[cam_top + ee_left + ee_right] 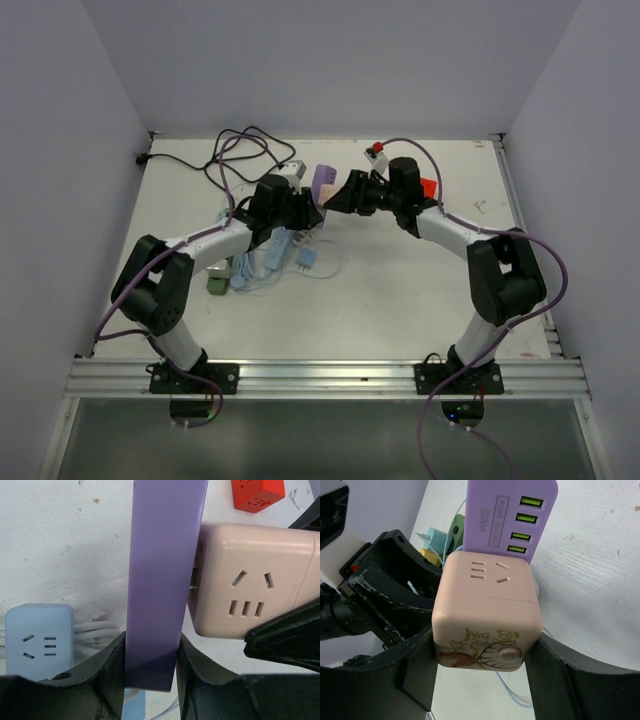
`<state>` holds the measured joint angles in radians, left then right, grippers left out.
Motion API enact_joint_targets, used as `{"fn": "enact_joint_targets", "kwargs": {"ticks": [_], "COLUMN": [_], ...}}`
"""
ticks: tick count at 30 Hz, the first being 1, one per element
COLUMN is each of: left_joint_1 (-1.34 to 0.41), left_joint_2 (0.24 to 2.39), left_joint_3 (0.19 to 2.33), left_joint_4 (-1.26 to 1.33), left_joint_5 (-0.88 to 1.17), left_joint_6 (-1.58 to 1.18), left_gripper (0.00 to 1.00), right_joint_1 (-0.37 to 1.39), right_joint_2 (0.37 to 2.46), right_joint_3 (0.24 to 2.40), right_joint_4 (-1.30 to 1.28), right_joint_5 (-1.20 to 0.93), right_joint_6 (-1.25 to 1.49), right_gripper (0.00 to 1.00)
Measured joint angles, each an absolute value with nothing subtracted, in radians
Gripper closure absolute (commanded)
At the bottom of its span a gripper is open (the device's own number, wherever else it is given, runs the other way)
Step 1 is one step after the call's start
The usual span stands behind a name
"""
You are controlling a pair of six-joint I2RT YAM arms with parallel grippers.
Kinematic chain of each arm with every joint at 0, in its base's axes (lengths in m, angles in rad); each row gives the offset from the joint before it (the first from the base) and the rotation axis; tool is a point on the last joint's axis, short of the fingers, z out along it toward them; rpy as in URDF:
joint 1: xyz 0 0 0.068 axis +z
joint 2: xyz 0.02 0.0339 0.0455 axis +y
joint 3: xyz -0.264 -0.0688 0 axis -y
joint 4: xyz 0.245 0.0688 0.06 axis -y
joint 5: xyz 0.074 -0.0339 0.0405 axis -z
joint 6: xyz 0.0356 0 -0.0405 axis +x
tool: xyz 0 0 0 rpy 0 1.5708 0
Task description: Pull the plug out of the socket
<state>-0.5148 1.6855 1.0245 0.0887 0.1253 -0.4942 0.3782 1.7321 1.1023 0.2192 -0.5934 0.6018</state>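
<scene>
The left gripper (150, 655) is clenched across the broad faces of the flat purple plastic socket strip (167, 555), anchoring it near the far middle of the white bench (400, 300). The right gripper (485, 647) is grasping the pale pink cube plug (487, 595) by its side faces, seemingly so the arms can pull straight apart. The metal prongs (192, 582) show in a narrow gap, so the plug looks only partly seated.
</scene>
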Motion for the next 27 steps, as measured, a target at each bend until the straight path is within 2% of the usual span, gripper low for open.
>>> {"fn": "enact_joint_targets", "kwargs": {"ticks": [3, 12, 18, 19, 21, 23, 27], "left_joint_1": [-0.506, -0.414, -0.417, -0.417, -0.418, -0.417, -0.419], "left_joint_2": [1.686, 1.708, 1.708, 1.708, 1.71, 1.722, 1.773], "left_joint_3": [1.022, 1.0, 1.0, 1.0, 1.001, 1.012, 1.071], "left_joint_4": [0.086, 0.009, 0.01, 0.011, 0.012, 0.012, 0.002], "left_joint_5": [0.15, -0.04, -0.036, -0.031, -0.023, -0.012, 0.008], "left_joint_6": [-0.49, -0.484, -0.463, -0.459, -0.452, -0.449, -0.443], "left_gripper": [1.0, 1.0, 1.0, 0.93, 0.92, 0.86, 0.68], "right_joint_1": [0.366, 0.275, 0.284, 0.283, 0.281, 0.276, 0.267], "right_joint_2": [1.732, 1.695, 1.691, 1.689, 1.686, 1.682, 1.676], "right_joint_3": [1.094, 1.091, 1.091, 1.091, 1.09, 1.086, 1.068], "right_joint_4": [0.229, 0.226, 0.2, 0.191, 0.178, 0.175, 0.171], "right_joint_5": [-0.621, -0.627, -0.616, -0.612, -0.601, -0.59, -0.582], "right_joint_6": [0.604, 0.601, 0.588, 0.585, 0.582, 0.582, 0.582], "right_gripper": [0.76, 0.77, 0.76, 0.76, 0.76, 0.75, 0.75]}}
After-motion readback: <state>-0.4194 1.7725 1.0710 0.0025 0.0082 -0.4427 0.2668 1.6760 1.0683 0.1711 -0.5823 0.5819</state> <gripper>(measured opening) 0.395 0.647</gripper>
